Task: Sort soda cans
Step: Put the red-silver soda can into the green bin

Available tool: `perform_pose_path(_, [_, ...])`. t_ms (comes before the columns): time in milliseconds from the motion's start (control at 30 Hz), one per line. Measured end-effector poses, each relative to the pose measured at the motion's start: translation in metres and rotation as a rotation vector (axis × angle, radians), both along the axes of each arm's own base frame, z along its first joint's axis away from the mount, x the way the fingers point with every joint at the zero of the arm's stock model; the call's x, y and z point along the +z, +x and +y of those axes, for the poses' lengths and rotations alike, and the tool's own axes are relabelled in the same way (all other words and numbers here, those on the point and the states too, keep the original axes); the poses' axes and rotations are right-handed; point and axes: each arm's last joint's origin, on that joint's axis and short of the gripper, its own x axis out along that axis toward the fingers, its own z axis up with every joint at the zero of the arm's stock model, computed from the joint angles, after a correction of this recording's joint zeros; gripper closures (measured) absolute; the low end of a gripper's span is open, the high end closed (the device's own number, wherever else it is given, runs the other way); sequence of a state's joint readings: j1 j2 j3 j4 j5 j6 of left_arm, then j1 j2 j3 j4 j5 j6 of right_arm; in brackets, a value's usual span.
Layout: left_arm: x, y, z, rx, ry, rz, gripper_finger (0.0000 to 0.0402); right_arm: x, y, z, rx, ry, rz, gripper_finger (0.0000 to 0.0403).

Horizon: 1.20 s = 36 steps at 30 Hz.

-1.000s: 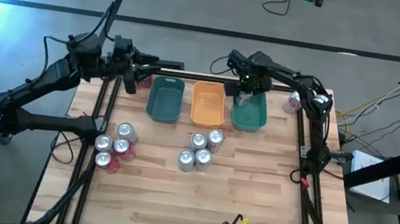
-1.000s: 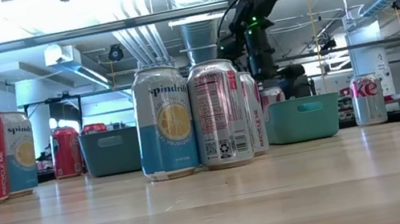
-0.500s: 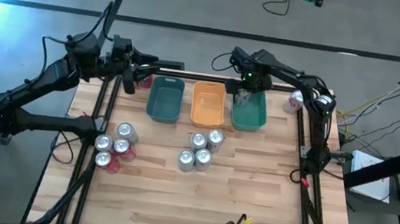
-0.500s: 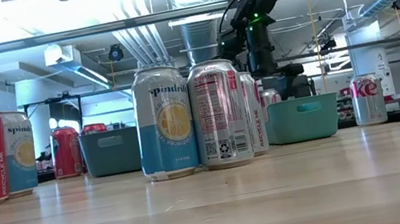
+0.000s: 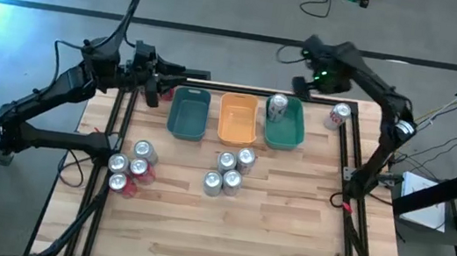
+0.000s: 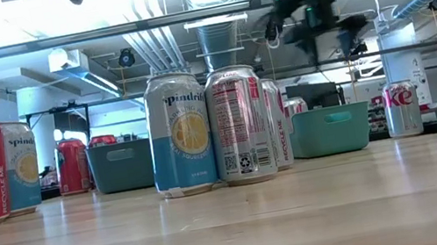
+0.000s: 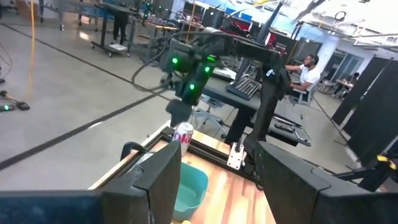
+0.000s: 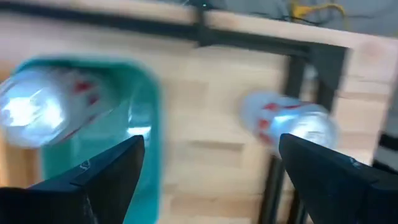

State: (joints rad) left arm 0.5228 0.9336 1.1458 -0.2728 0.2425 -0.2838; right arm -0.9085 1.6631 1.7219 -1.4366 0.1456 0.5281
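Nearest on the pale wooden bench stand two clusters of shiny-topped cans, red ones to the left. Beyond, three rounded plastic trays; the teal tray holds one silver can. Right gripper hangs above, fingers released; left gripper, cannot tell.

Two dark, multi-jointed arms — left arm and right arm — carry black cabling. Green indicator lights glow near the right wrist. Each gripper has two broad dark fingers.
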Motion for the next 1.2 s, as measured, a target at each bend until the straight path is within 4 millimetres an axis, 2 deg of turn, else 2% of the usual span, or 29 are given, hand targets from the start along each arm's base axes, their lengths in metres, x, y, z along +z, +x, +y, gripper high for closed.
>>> perform_pose_path(167, [-0.007,0.012,0.005,-0.066,-0.058,0.021,0.0212,-0.003,-0.031,0.004,-0.161,-0.041,0.042,0.0035])
perform_pose_path(333, [-0.013,0.022,0.008,-0.14,-0.085,0.045,0.0212,-0.016,-0.047,0.018,-0.256,-0.084,-0.006,0.0035])
perform_pose_path(567, [-0.018,0.033,0.012,-0.212,-0.081,0.061,0.0212,-0.02,-0.045,0.037,-0.352,-0.159,-0.072,0.0035])
perform_pose_path(833, [-0.019,0.038,0.015,-0.24,-0.038,0.052,0.0212,-0.018,-0.025,0.097,-0.453,-0.354,-0.022,0.0034])
perform_pose_path(900, [-0.019,0.039,0.015,-0.245,-0.04,0.053,0.0212,-0.026,-0.027,0.106,-0.494,-0.375,0.011,0.0034])
perform_pose_path(1033, [-0.02,0.04,0.015,-0.278,-0.031,0.053,0.0212,-0.056,-0.036,0.112,-0.612,-0.381,0.076,0.0034])
perform_pose_path(1200, [-0.02,0.04,0.014,-0.324,-0.024,0.051,0.0212,-0.086,-0.045,0.105,-0.706,-0.374,0.06,0.0034])
